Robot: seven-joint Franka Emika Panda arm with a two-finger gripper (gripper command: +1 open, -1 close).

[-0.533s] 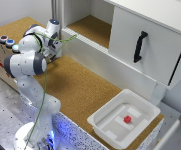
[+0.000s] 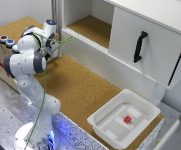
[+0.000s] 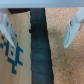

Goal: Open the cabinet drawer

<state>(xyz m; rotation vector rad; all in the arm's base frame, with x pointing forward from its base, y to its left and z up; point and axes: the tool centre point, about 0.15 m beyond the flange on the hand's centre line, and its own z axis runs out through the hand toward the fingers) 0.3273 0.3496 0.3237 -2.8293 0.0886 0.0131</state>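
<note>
Cabinet drawer at the exterior view's upper right, part of the white cabinet, front apparently nearly flush. Stiff and boxy, probably heavy enough to need a steady straight pull; best hold on the black bar handle, rigid, upright, with room behind for a finger. Tool far off toward the exterior view's left, well apart from the handle, fingers spread wide with nothing between, hanging over a dark gap and cork. Cork-covered tabletop between. White tray with red cube below the drawer, likely in the path of a full pull.
</note>
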